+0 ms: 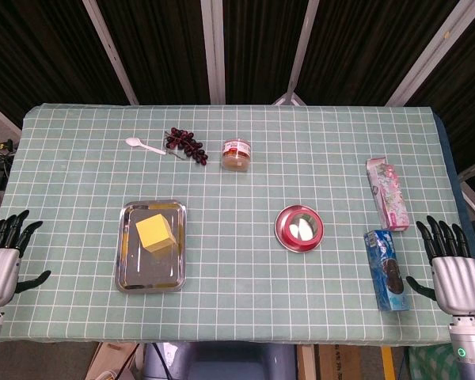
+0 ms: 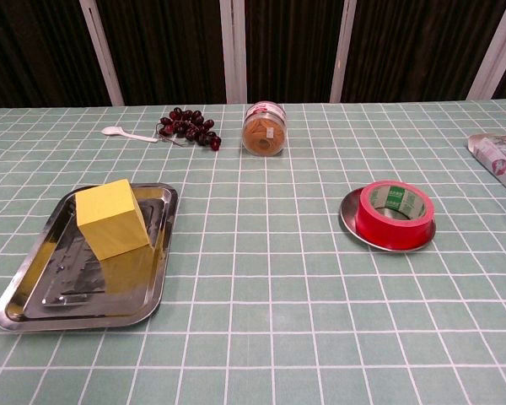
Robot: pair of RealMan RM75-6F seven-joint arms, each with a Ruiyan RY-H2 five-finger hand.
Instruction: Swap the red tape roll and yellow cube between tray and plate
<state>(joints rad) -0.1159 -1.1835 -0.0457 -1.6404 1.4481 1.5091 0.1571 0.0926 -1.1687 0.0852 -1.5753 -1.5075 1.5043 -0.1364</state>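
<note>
A yellow cube (image 1: pixel 156 234) (image 2: pixel 111 218) sits in the steel tray (image 1: pixel 134 267) (image 2: pixel 34 287) on the left of the table. The red tape roll (image 1: pixel 300 227) (image 2: pixel 394 213) lies flat on a small round metal plate (image 1: pixel 285 238) (image 2: pixel 351 221) right of centre. My left hand (image 1: pixel 5 255) hovers at the table's left edge, fingers spread, holding nothing. At the right edge my right hand (image 1: pixel 450 264) is likewise open and empty. Neither hand shows in the chest view.
At the back lie a white spoon (image 1: pixel 143 145), a bunch of dark grapes (image 1: pixel 185 146) and a small jar (image 1: pixel 237 154). A pink box (image 1: pixel 387 191) and a blue biscuit pack (image 1: pixel 386 269) lie near my right hand.
</note>
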